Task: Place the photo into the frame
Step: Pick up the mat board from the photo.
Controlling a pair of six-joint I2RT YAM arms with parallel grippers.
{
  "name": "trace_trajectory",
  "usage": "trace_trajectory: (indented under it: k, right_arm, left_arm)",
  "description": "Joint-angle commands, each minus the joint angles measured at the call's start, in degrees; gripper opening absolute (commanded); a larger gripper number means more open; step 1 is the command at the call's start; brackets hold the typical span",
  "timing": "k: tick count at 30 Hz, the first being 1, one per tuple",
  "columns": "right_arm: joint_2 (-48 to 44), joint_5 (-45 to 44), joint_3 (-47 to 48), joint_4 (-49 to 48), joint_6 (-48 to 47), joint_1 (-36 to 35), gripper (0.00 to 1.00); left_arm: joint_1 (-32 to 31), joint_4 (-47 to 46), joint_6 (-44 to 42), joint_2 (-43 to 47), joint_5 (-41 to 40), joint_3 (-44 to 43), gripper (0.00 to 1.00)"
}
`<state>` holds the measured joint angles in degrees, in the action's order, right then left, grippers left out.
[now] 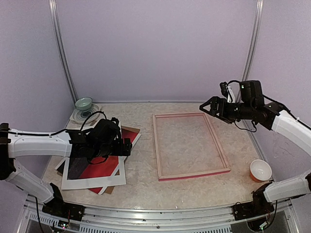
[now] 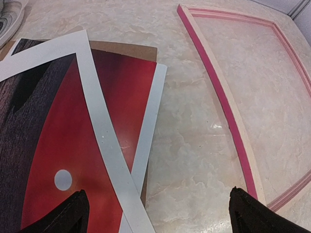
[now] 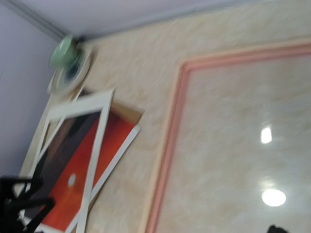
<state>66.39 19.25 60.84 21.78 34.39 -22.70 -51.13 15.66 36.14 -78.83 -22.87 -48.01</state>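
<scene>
Lilac walls enclose a pale marbled table (image 1: pixel 141 190). On its left side the photo (image 2: pixel 63 145) is laid flat, a red sky with a small white sun and dark water. A white mat board (image 1: pixel 92 183) is set askew over it, and a brown backing board (image 2: pixel 126 48) is seen beneath its far edge. The left gripper (image 2: pixel 158 194) is held over the right side of this stack with its jaws spread wide and nothing between them. In the left wrist view one finger is placed over the photo near the sun and the other over bare table; neither touches. To the right, apart from the stack, the frame (image 1: pixel 157 148) is laid flat at the table's middle, its rails pink. The right gripper (image 1: pixel 208 108) is raised in the air near the frame's far right corner, likewise wide and empty. A green bowl (image 1: pixel 83 103) is placed at the far left corner, and an orange bowl (image 1: pixel 261 170) at the right edge.
</scene>
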Motion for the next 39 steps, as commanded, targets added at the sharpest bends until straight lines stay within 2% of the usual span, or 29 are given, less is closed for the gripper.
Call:
trace_trajectory:
  k: [1,6,10,17,19,23,29,33,39]
  right_arm:
    - [4.1,-1.9,1.0,-3.6,-0.4,-9.0,0.99]
    - [11.8,-0.5,2.2,-8.6,4.5,-18.2,0.99]
    - [21.5,1.3,7.9,-9.7,6.9,-25.7,0.97]
    - [36.1,7.5,17.6,-10.4,10.0,-32.7,0.95]
    - [39.9,10.1,20.0,-11.2,11.4,-33.6,0.94]
    - [46.1,15.2,22.6,-14.0,15.6,-34.3,0.91]
    - [52.3,17.7,26.0,-14.7,19.1,-34.5,0.90]
    - [55.6,19.3,27.4,-15.2,21.2,-34.6,0.90]
    - [60.8,22.9,30.8,-16.9,23.3,-34.6,0.90]
  left_arm:
    - [-0.6,-0.5,3.7,2.0,-0.1,5.0,0.99]
    - [-0.5,-1.4,8.0,6.5,-2.7,9.6,0.99]
    - [1.2,-3.0,10.4,11.7,-2.7,12.6,0.99]
    - [4.1,-5.5,12.1,18.1,0.6,19.2,0.99]
    - [4.7,-6.0,12.5,19.8,0.8,20.3,0.98]
    - [5.6,-6.4,14.5,23.7,1.1,22.8,0.90]
    - [5.7,-7.9,17.8,28.8,5.4,26.9,0.79]
    - [5.0,-7.2,20.6,27.6,8.6,27.9,0.77]
    - [2.1,-4.0,23.0,23.9,9.3,26.6,0.77]
